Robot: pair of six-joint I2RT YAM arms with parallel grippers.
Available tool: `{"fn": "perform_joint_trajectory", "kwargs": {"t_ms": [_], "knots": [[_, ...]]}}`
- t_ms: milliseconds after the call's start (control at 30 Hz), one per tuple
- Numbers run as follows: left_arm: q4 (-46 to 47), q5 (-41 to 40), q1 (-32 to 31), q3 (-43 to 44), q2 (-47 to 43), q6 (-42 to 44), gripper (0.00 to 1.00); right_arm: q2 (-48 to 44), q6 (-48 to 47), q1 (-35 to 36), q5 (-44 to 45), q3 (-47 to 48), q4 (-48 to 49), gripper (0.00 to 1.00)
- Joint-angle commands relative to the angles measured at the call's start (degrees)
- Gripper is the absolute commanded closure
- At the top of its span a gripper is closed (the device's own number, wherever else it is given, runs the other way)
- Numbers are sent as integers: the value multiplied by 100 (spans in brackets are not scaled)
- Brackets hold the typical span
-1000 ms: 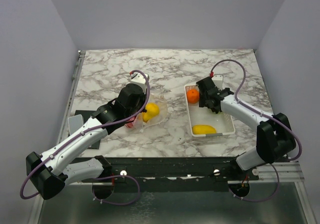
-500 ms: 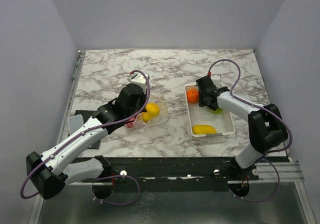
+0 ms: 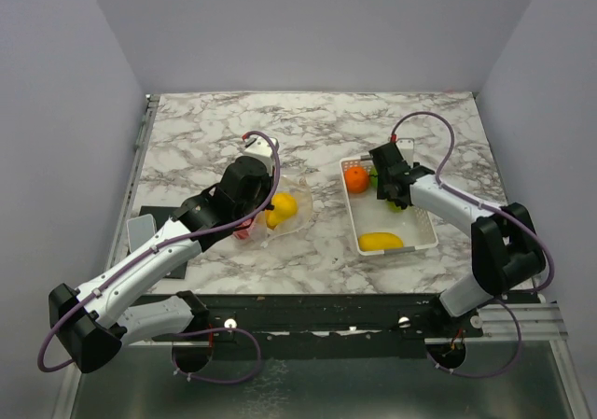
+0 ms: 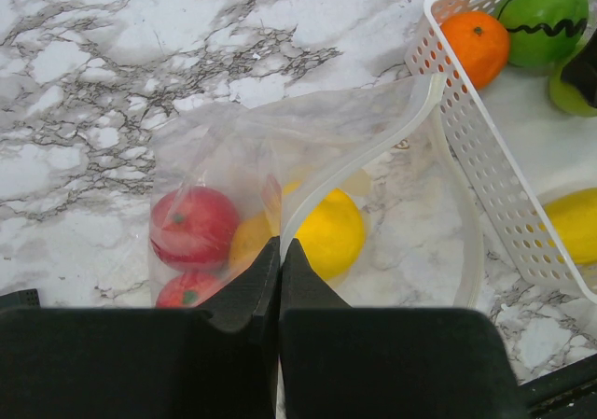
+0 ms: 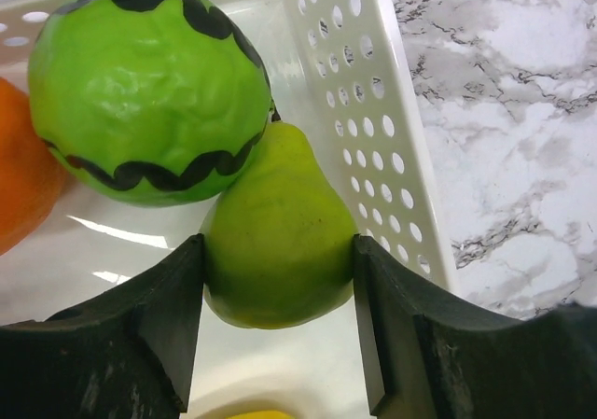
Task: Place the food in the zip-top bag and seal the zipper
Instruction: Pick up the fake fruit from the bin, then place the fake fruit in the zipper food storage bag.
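The left claw (image 4: 279,251) is closed tight on the mouth edge of the zip-top bag (image 4: 224,148), pinching the film right at the zipper (image 4: 373,144). The strip arcs away from its tips in a wide loop, which likely serves to prop the mouth open for the other arm. Just beyond and below those tips, inside the bag, lie two red fruits (image 4: 193,226) and a yellow fruit (image 4: 331,232). The bag rests on the marble worktop (image 4: 112,55). Off to this claw's right stands the white tray (image 5: 373,111). The right claw (image 5: 276,251) reaches into it, its two fingers pressed against opposite flanks of a green pear (image 5: 270,195), so it appears to be gripping the pear across the belly, where the fruit is widest. The striped green ball (image 5: 140,74) touches the pear just ahead of that claw, to its left, and the orange (image 5: 19,167) sits further left. The tray's perforated wall runs close on the right, leaving little room. A yellow piece (image 3: 381,242) lies behind the claw at the tray's near end.
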Motion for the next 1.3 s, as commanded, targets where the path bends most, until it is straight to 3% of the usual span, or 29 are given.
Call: {"fn": "perform_joint_trajectory", "kwargs": {"t_ms": [0, 300, 667, 967, 1267], "knots": [[74, 28, 40, -59, 12, 52, 100, -439, 63, -34, -228, -114, -42, 67], [74, 28, 37, -59, -6, 42, 100, -1249, -9, -21, -764, -77, -345, 77], [75, 4, 39, -59, -5, 49, 100, -2705, -176, 392, -2684, 312, -85, 77], [70, -7, 38, -59, -2, 37, 100, -2983, -1, 1133, -3310, 739, 292, 77], [75, 3, 29, -59, 7, 35, 100, -2619, 146, 2147, -3697, 938, 975, 77]]}}
